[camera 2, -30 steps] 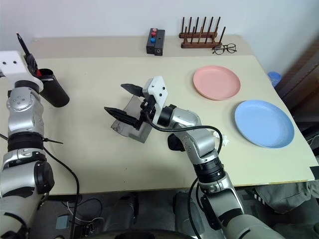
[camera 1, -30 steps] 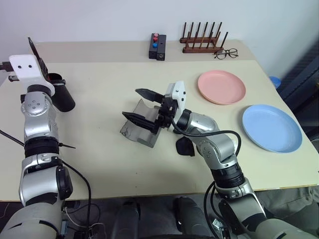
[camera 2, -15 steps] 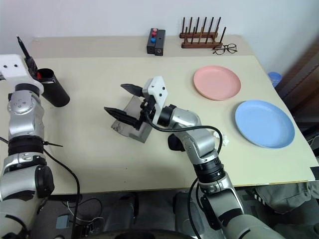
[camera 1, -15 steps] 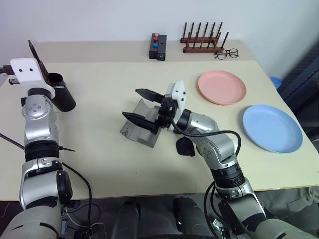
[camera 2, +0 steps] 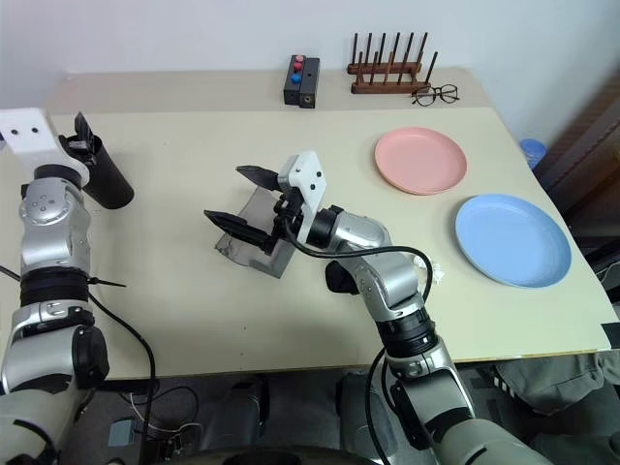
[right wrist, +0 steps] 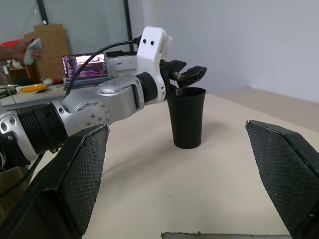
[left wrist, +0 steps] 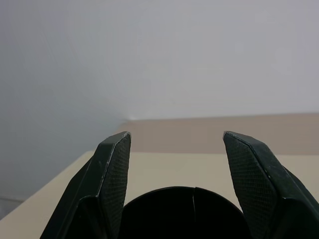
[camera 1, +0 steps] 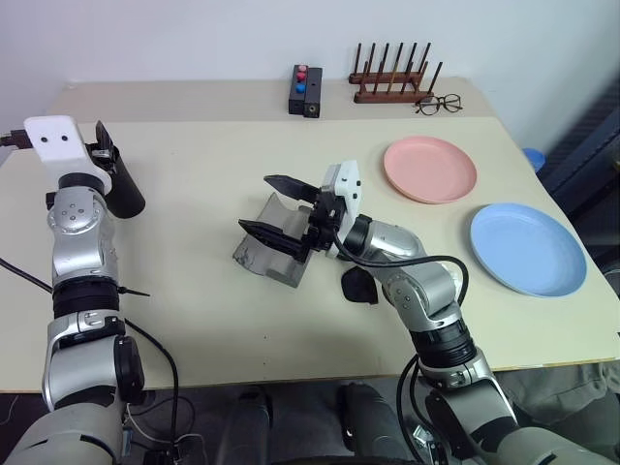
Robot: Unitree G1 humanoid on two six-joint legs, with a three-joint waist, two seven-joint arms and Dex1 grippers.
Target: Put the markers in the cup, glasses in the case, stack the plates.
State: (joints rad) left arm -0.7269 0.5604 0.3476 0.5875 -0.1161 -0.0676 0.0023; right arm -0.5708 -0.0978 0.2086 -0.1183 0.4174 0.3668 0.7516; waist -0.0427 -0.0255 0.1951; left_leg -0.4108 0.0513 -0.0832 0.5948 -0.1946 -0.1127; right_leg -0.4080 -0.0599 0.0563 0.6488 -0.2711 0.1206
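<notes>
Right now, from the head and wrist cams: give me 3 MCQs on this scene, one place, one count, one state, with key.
1. Where does the cup stand?
A. at the table's left edge, under the left gripper
B. beside the blue plate
C. on the rack at the back

2. How many plates lie on the table?
A. one
B. two
C. three

3. How do the right gripper's fingers stand?
A. shut on a marker
B. shut on nothing
C. spread wide, nothing between them

Key:
1 A: the black cup is at the left, its rim just below the left gripper's fingers.
2 B: the pink plate and the blue plate lie apart on the right side.
3 C: its two fingers stand far apart above the grey case.
</notes>
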